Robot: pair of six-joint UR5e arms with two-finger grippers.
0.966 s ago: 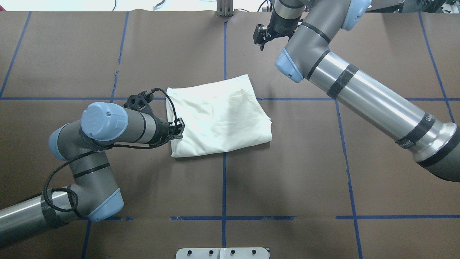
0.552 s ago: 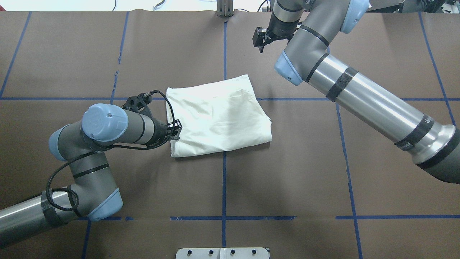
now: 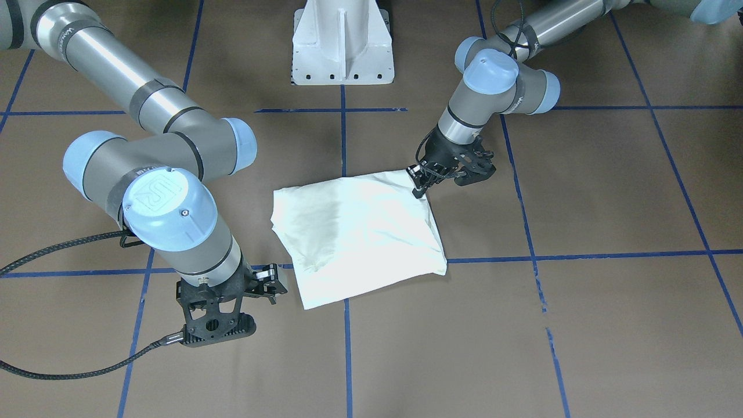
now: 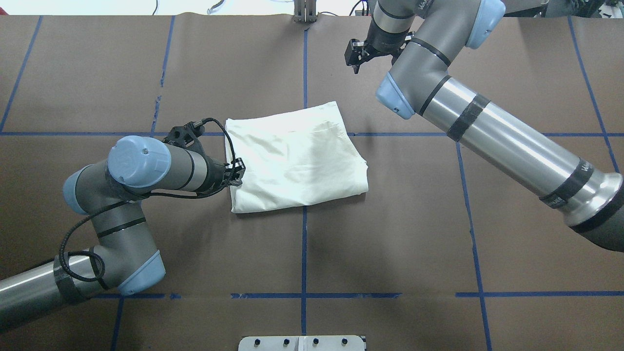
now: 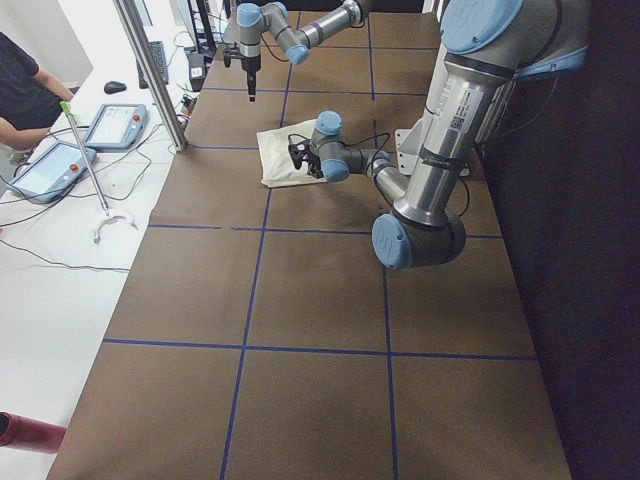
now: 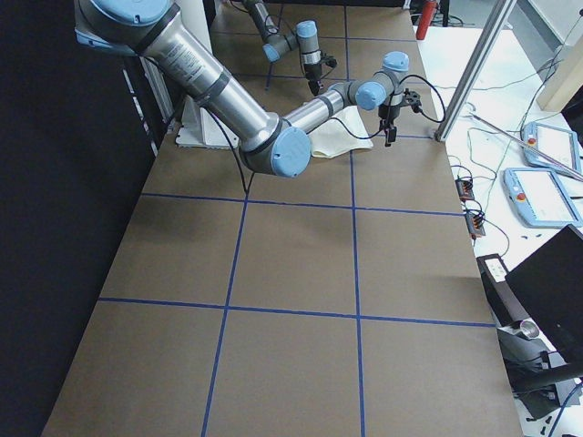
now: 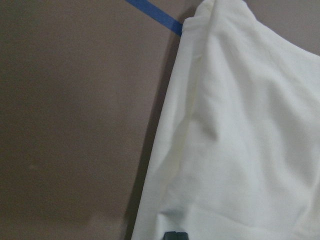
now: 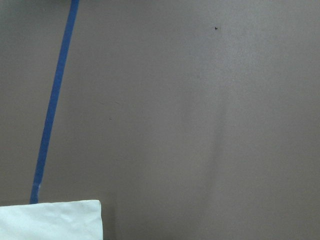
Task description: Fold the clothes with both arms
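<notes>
Folded shirt (image 4: 297, 156) lies plain side up, mid-worktop (image 4: 390, 234).
Left end effector (image 4: 237, 173) sits at the shirt's edge; right end effector (image 4: 353, 57) hovers well apart. Fingers together or apart: cannot tell for either.

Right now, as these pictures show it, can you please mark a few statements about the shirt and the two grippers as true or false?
1. The shirt lies folded on the table. True.
2. The right gripper holds the shirt. False: it is apart from the shirt, over bare table.
3. The left gripper is at the shirt's edge. True.
4. A cat print shows on the shirt's top side. False: only plain cloth shows.
</notes>
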